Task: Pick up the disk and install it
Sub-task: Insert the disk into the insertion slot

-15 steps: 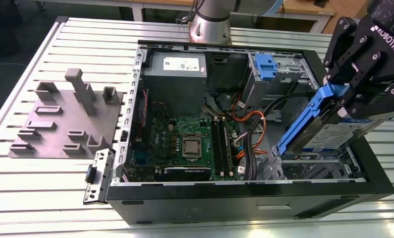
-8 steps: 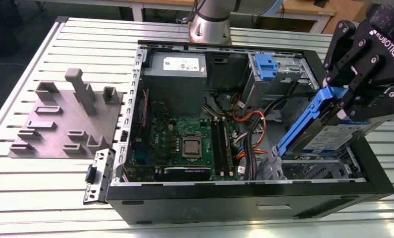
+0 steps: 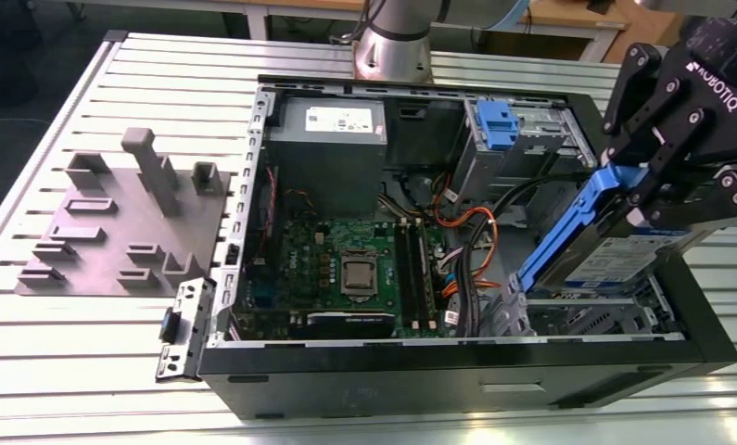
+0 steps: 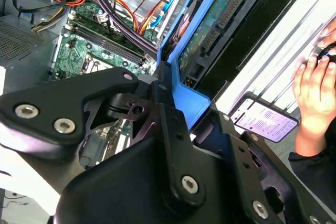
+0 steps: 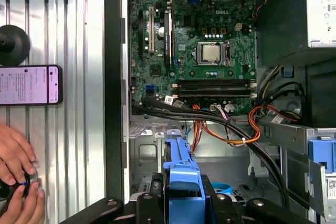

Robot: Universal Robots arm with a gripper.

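We see a table made of ribbed aluminium profiles with long slots. An open black computer case lies on its side on the table. Just beside the case, at the exterior view's left, a grey fixture plate with upright blocks lies flat. The robot arm's base stands behind the case. In the first wrist view a phone lies screen up near the case wall. A black round object sits close to the phone, and a person's hands rest on the slats.
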